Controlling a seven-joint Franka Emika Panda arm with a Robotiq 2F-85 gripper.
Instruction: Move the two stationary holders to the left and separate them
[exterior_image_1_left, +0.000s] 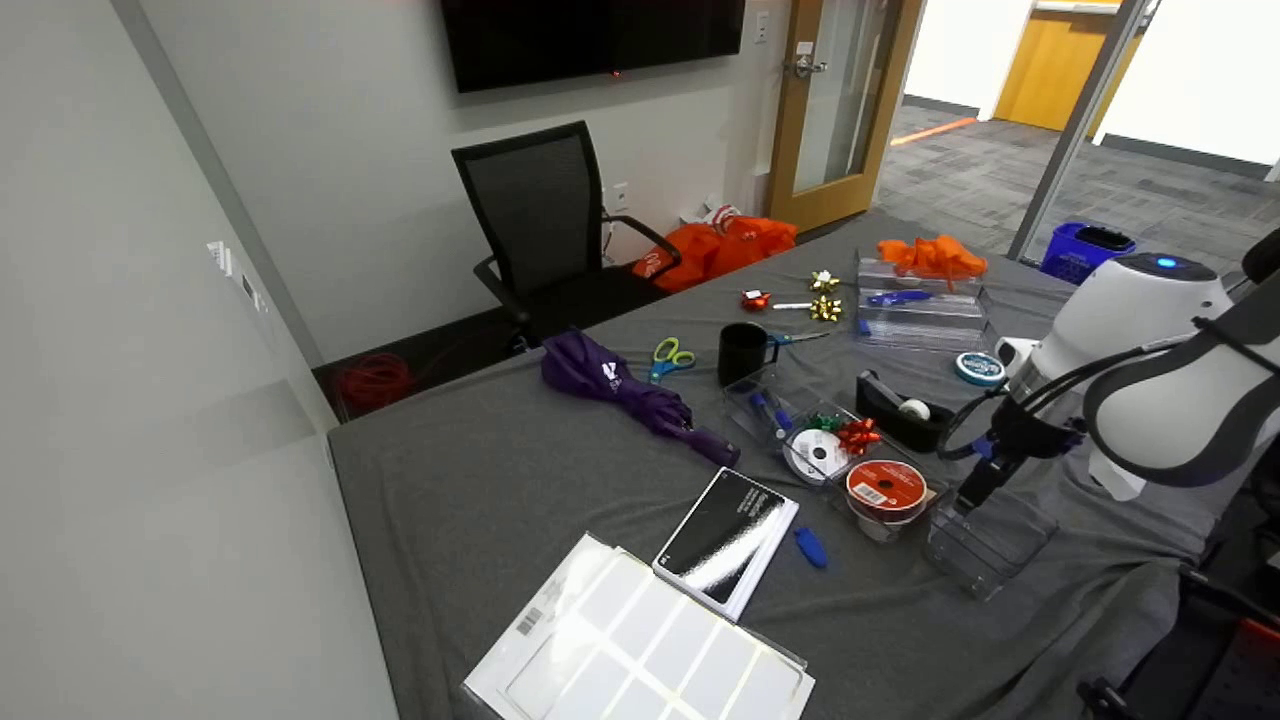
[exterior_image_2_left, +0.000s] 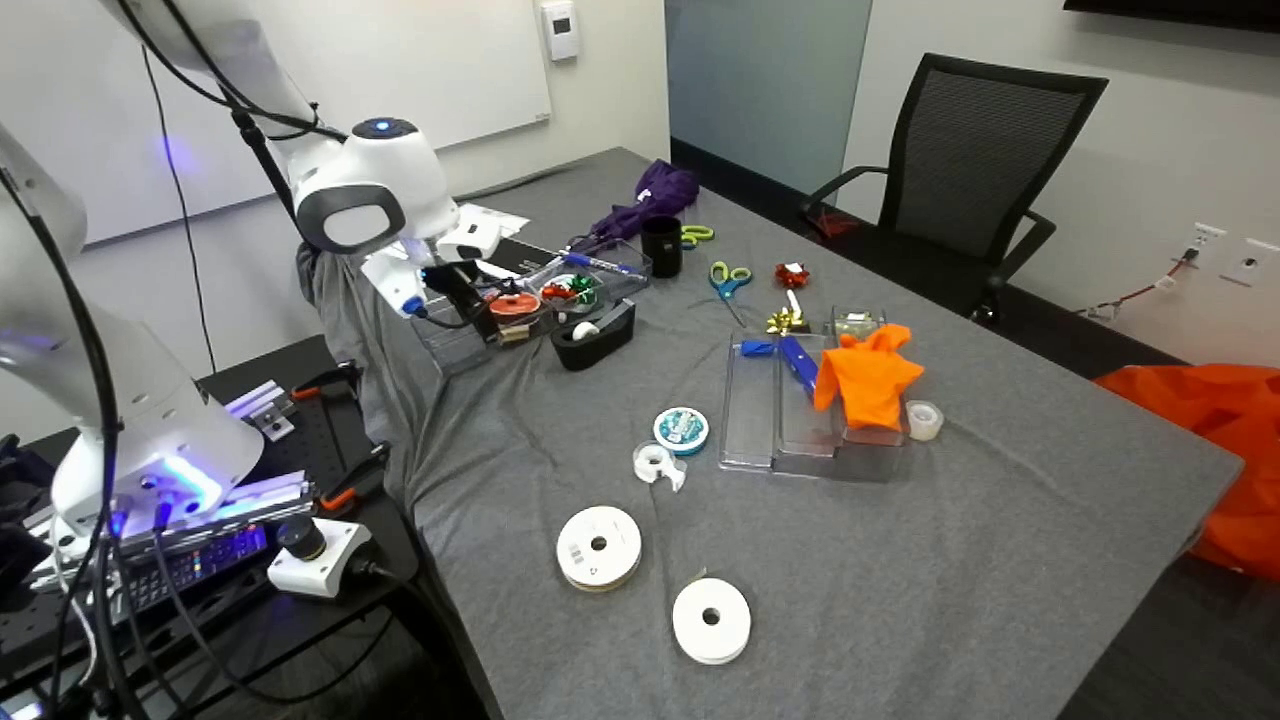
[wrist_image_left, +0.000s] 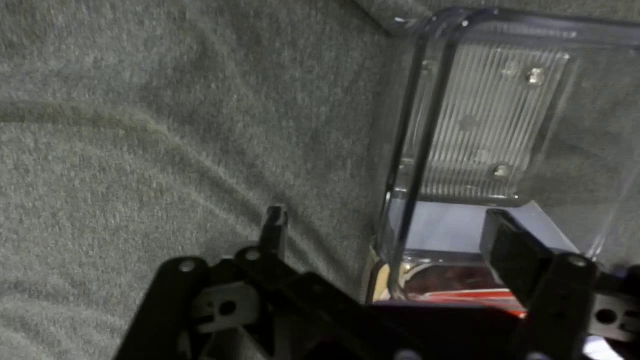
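Grey cloth-covered surface (exterior_image_1_left: 480, 500) carries, left to right in an exterior view, a purple umbrella (exterior_image_1_left: 645, 400), a black mug (exterior_image_1_left: 742, 352), a white spool (exterior_image_1_left: 805, 460), a red spool (exterior_image_1_left: 910, 482) and, just beside that, a clear plastic holder (exterior_image_1_left: 990, 550). In the wrist view the fingers (wrist_image_left: 515, 255) stand wide apart: one over the surface, next the holder's doubled rim, then the second over its inside. Whether two holders nest there, I cannot tell.

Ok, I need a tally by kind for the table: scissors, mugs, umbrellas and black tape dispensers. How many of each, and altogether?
Scissors: 2
Mug: 1
Umbrella: 1
Black tape dispenser: 1
Total: 5
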